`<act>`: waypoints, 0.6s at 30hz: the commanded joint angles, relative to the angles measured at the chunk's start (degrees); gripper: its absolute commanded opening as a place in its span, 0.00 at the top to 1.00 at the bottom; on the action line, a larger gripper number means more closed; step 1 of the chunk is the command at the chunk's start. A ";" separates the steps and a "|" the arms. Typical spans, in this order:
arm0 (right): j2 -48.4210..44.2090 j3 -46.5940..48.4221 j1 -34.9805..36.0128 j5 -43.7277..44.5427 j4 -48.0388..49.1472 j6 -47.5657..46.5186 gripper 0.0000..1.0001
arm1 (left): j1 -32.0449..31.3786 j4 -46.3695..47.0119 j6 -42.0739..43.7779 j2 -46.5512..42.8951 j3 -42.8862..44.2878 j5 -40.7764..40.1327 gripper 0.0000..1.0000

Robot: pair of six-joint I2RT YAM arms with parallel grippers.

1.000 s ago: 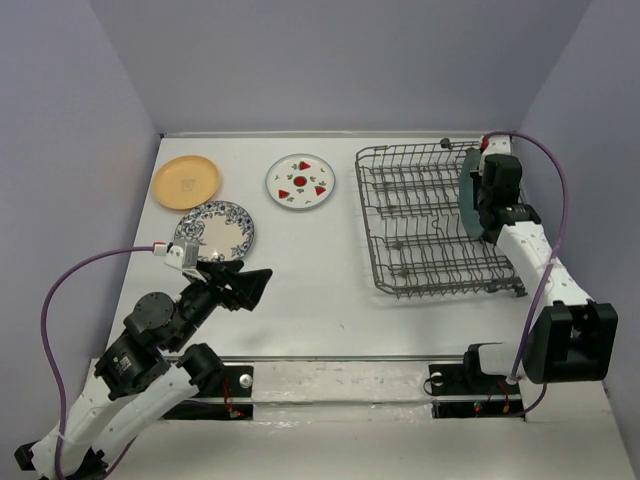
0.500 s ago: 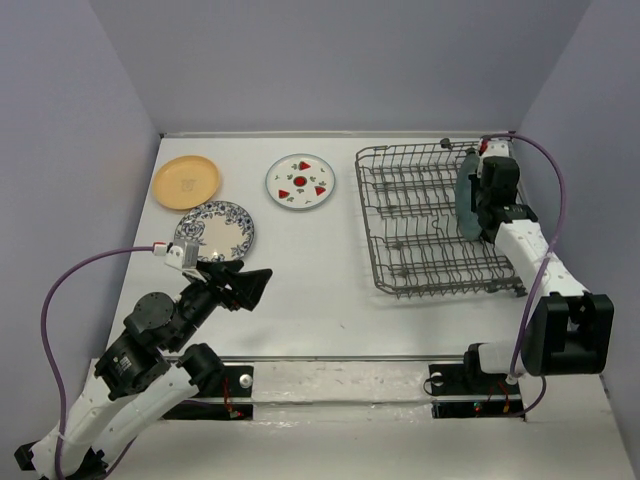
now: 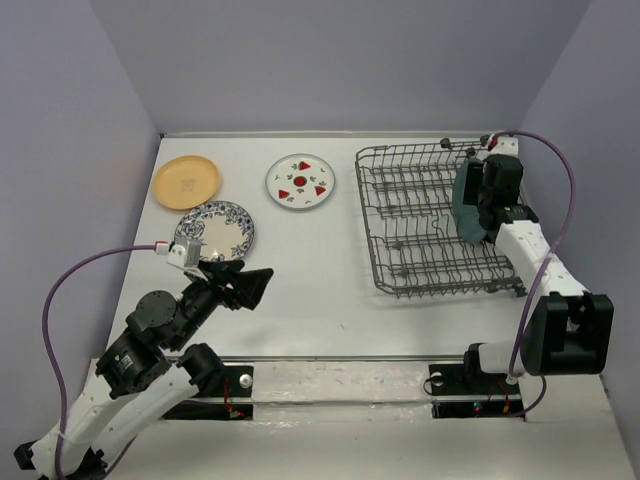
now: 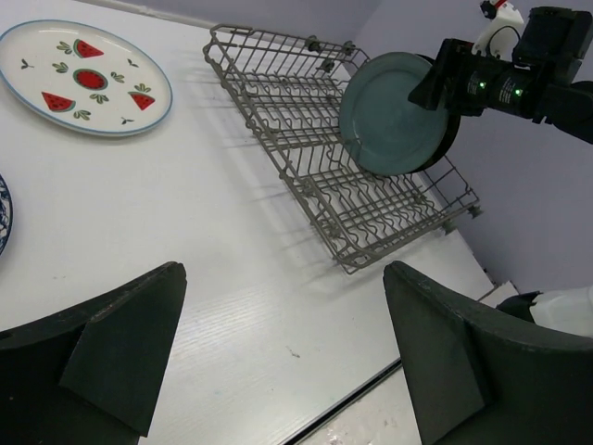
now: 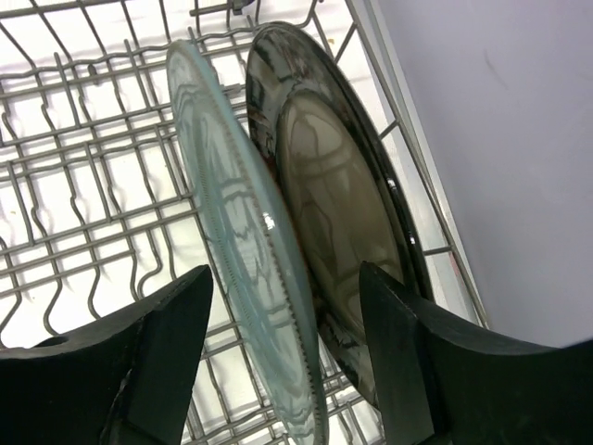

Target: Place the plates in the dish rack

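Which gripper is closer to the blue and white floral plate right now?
Left. The left gripper is just on the near side of the floral plate; the right gripper is far across the table at the dish rack.

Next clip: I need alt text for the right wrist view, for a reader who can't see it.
Two plates stand upright side by side against the wire dish rack: a teal-blue plate on the left, a beige plate with a dark rim on the right. The right gripper frames both from below, its dark fingers spread apart.
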 commanded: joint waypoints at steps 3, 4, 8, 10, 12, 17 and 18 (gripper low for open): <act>-3.49 5.27 -0.47 2.92 0.26 3.38 0.29 | -0.33 1.58 0.17 2.67 0.49 -0.46 0.01; -3.84 5.81 -0.47 2.57 -0.36 5.81 0.29 | -0.33 1.58 0.17 2.93 0.49 -0.46 0.01; -5.68 9.49 -0.47 0.38 -4.22 9.60 0.28 | -0.41 1.58 0.17 4.51 0.58 -0.37 0.01; -7.43 12.03 -0.47 -4.08 -7.20 13.28 0.28 | -0.33 1.58 0.26 6.09 0.67 -0.20 0.01; -9.11 12.93 -0.47 -8.40 -8.97 16.37 0.28 | -0.33 1.58 0.35 8.20 0.76 -0.11 0.01; -14.47 9.78 5.04 -25.10 -7.58 26.13 0.33 | -0.33 1.14 0.61 12.51 1.55 -1.60 0.01; -15.00 8.72 6.46 -26.95 -5.83 27.44 0.35 | -0.33 0.79 0.35 13.82 1.72 -2.04 0.01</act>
